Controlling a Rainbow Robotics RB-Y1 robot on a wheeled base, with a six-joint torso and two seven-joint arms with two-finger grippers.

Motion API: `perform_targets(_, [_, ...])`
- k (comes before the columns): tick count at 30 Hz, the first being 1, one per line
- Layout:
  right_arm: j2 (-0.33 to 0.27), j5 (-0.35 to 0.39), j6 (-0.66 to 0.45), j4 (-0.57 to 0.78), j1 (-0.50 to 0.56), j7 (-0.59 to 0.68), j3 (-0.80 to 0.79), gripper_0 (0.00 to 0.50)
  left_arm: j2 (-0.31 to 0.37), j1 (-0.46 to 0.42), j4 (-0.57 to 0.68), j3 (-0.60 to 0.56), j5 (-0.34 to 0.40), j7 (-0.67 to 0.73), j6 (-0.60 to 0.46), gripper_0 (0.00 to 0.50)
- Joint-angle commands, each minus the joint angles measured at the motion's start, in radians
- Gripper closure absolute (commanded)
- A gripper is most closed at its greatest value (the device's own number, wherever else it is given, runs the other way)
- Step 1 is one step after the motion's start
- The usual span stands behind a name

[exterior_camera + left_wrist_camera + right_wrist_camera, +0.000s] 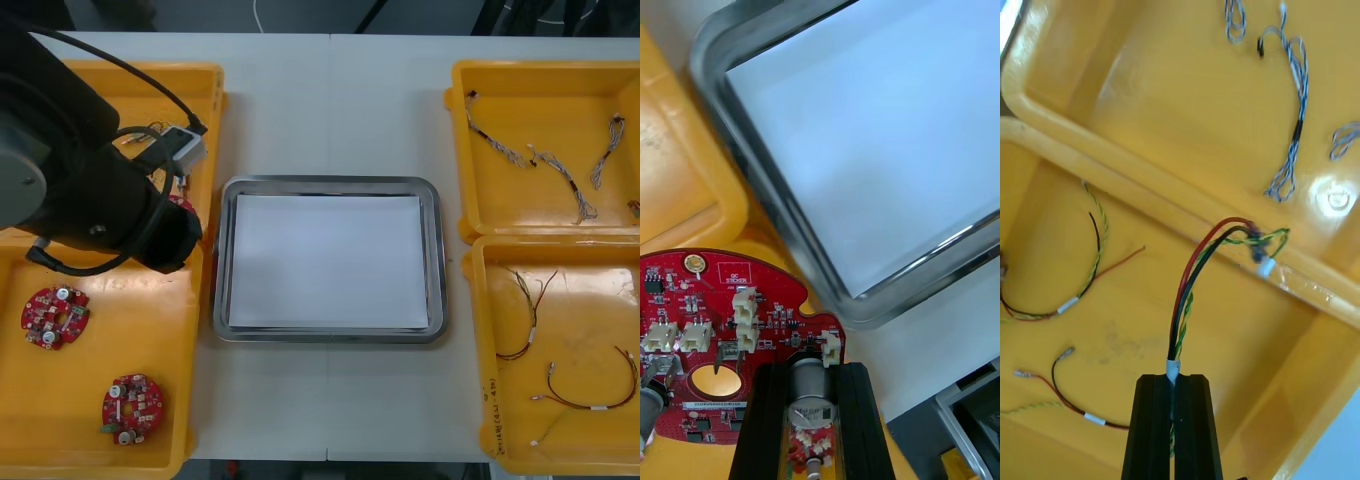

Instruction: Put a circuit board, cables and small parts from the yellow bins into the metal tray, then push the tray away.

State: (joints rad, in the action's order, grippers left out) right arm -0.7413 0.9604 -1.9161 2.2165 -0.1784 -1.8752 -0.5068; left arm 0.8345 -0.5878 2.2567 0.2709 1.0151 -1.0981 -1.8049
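Presently, a red board point(722, 322) is gripped by the left gripper point(811, 371): the jaws are set apart by the width of a silver cylinder point(811, 390) standing on the board, and that cylinder is clamped between them. The board is held just beside a rounded corner of the tray point(775, 202), partly over the rim of a yellow bin point(685, 187); whether board and tray touch cannot be told. From the front, the left arm point(90, 190) is seen above the two left bins, its end close to the tray's left rim. The tray is placed on the table point(330, 110) between the bins and is white inside. A second board point(56, 316) and a third board point(131, 406) are seen lying flat in the near left bin point(150, 330), well apart from each other.

A cable point(1181, 304) of red, black and green-yellow wires is held by the right gripper point(1173, 379); its jaws are all but closed, pinched on the cable at a white sleeve. The cable rises from the fingers over the near right bin point(1247, 352), and its far end, with a white plug, is curled at the rim shared with the far right bin point(1165, 105). Other thin cables point(1067, 305) are spread on the near right bin's floor, apart from the fingers. Blue-and-white cables point(1298, 127) are scattered in the far right bin.
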Motion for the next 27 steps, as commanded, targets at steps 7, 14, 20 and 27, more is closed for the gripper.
perform_targets(7, [-0.052,0.051,-0.004,0.046,-0.062,0.024,0.079,0.500,-0.144,-0.184,-0.124,0.209,-0.058,0.101,-0.004,0.498])
perform_targets(14, [-0.052,0.069,-0.004,0.072,-0.049,0.036,0.123,0.500,-0.190,-0.222,-0.209,0.320,-0.099,0.116,0.052,0.500])
perform_targets(20, [-0.061,0.084,-0.004,0.094,-0.052,0.044,0.134,0.500,-0.203,-0.230,-0.266,0.433,-0.136,0.130,0.136,0.498])
perform_targets(27, [-0.069,0.090,-0.004,0.126,-0.070,0.053,0.139,0.500,-0.210,-0.239,-0.309,0.527,-0.162,0.144,0.211,0.500])
